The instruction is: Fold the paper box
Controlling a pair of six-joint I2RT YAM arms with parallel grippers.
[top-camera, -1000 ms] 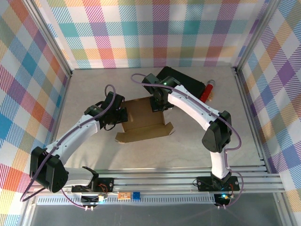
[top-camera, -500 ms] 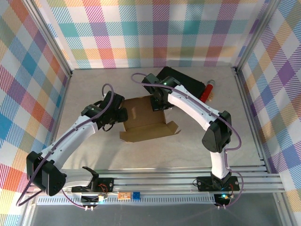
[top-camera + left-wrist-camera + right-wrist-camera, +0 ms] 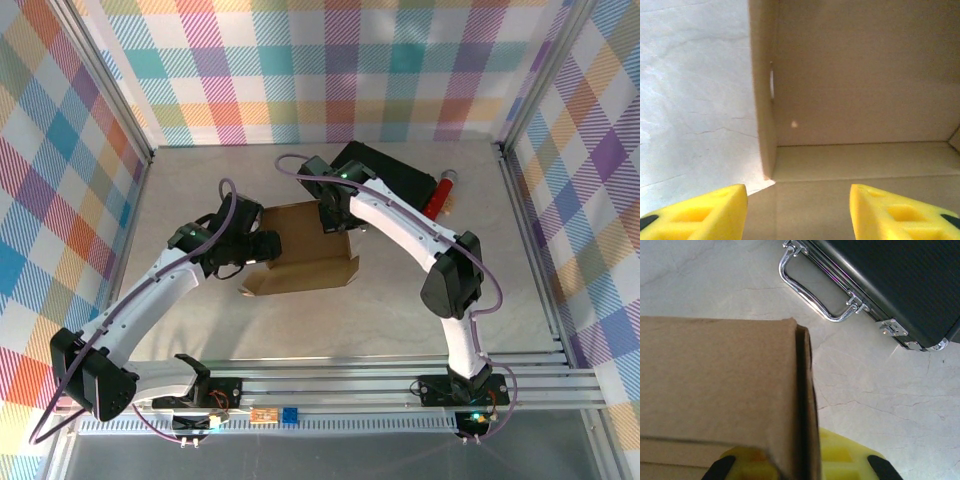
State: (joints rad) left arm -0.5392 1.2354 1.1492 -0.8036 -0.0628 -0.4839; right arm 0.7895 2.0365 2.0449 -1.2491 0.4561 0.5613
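The right jaws are pinched shut on a wall of the box (image 3: 305,250), likely to steady it; the left jaws stand half open and empty, the box's side wall just ahead between them.

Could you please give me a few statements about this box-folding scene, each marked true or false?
1. The left claw is open and grips nothing. True.
2. The black case lies beyond the paper box, farther from the arm bases. True.
3. The right claw grips the black case. False: it is shut on a wall of the paper box.
4. The paper box is closed up. False: it is open, and the left wrist view looks into its inside.
5. The red cylinder lies left of the paper box. False: it lies beside the black case's right end.
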